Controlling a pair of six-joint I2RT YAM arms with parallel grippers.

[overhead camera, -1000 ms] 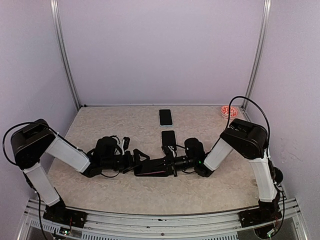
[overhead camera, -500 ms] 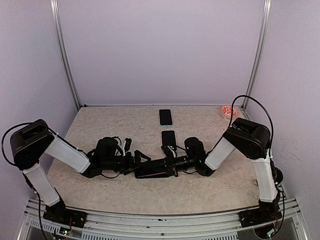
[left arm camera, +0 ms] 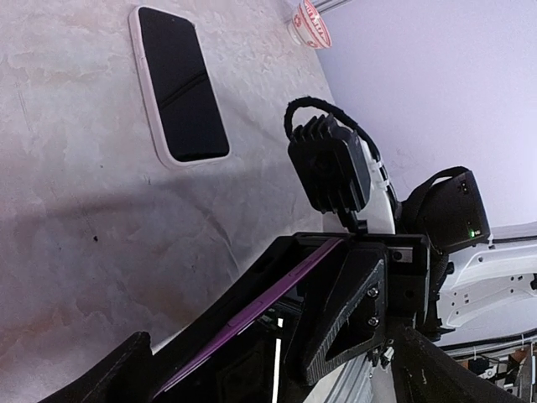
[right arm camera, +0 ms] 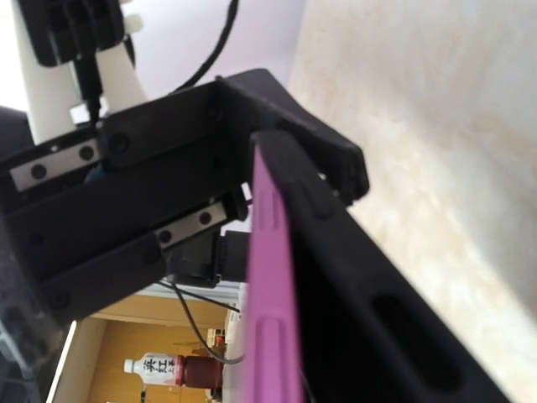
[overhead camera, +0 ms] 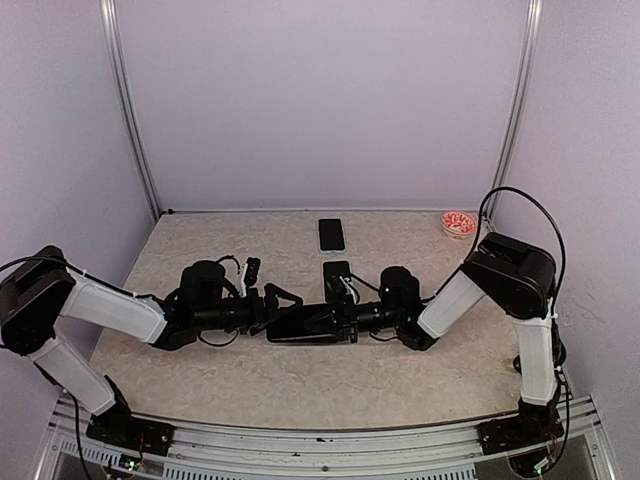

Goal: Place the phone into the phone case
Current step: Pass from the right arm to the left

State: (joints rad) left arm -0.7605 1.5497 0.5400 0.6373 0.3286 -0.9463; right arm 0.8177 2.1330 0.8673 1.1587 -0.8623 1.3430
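Right gripper clamped shut on one end of the phone case. The case is held tilted on edge, purple lip showing. Left gripper has its jaws spread wide, straddling the case's other end; contact unclear. Dark phone lies flat just behind the case, white-rimmed phone farther behind. Bare table runs from the case to the near edge.

A small round dish with a red-and-white pattern sits at the far right corner of the beige mottled surface, just beside the right aluminium post. Lavender walls enclose the space. The right wrist view shows a white-labelled bottle of dark red liquid in the background.
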